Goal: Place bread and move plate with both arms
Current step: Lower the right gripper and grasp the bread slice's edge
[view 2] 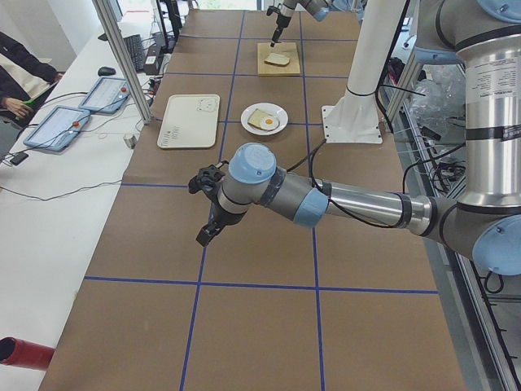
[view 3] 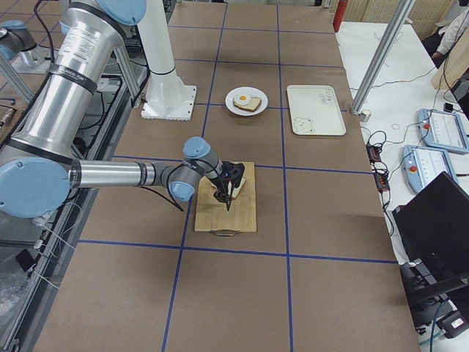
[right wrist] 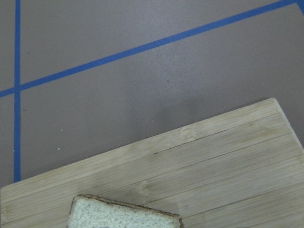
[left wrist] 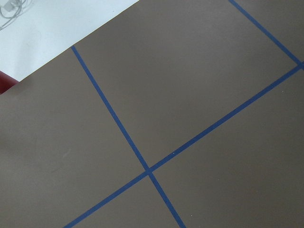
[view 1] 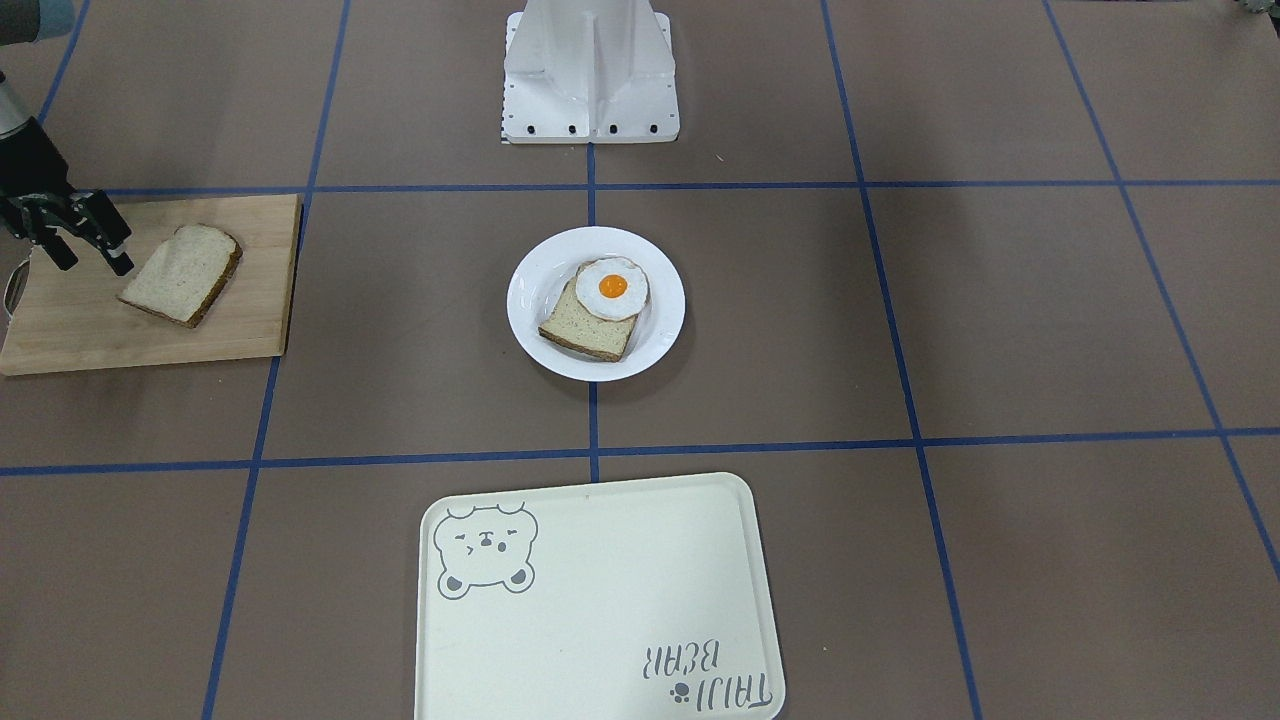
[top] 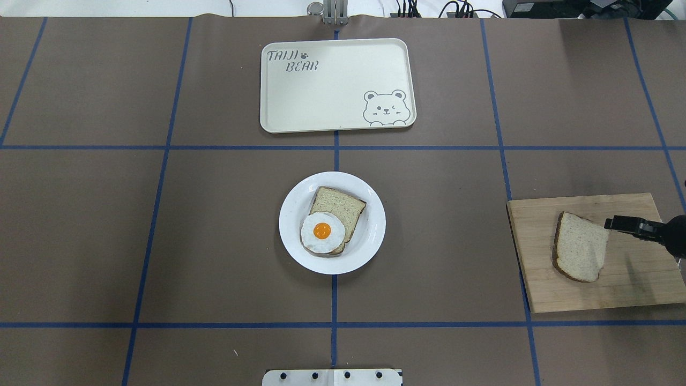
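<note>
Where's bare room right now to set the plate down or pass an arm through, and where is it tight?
The tray is bare apart from its print. The table is bare between the plate and the cutting board, and on the plate's other side. Tight: the board, where the right gripper hangs by the bread. The plate already holds egg toast.

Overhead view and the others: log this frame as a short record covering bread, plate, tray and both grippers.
bread: on the wooden cutting board, robot's right side
plate: centre of the table, holds a second slice topped with a fried egg
tray: beyond the plate, away from the robot
right gripper: jaws open, at the bread's edge, not gripping
left gripper: above the table, away from the plate; jaws cannot be judged
</note>
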You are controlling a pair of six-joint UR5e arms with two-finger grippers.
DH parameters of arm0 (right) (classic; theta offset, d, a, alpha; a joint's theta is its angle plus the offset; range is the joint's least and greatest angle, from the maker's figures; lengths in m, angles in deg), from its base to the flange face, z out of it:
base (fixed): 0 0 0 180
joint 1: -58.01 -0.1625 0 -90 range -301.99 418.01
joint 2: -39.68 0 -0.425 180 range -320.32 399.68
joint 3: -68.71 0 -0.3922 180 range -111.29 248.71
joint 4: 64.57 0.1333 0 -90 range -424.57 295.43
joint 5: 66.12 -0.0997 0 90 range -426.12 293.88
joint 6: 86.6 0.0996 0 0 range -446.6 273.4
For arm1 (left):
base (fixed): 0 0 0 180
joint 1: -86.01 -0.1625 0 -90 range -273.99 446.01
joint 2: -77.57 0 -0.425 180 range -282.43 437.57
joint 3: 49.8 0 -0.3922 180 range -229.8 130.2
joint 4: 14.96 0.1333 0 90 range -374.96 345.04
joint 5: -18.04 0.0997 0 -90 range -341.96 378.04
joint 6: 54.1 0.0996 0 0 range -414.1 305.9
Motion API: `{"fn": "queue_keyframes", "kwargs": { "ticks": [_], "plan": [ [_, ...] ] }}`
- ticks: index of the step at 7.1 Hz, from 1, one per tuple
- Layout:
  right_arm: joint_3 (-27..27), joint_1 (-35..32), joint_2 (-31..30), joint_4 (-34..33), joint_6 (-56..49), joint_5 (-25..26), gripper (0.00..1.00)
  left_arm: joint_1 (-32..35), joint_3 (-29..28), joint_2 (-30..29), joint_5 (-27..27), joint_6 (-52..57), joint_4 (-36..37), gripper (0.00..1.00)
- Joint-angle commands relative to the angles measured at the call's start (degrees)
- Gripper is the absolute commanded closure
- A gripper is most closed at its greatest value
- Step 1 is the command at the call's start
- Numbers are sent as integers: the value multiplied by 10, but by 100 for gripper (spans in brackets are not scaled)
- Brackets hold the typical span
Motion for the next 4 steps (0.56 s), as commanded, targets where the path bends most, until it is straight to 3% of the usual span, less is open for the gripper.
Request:
{"fn": "queue_keyframes", "kwargs": {
  "ticks": [1,4],
  "plan": [
    [4,34,-1,1,10,33,30,0,0,0,-1,0,-1,2],
    [7,60,-1,-3,11,45,43,0,0,0,-1,-1,-1,2]
  ]
}}
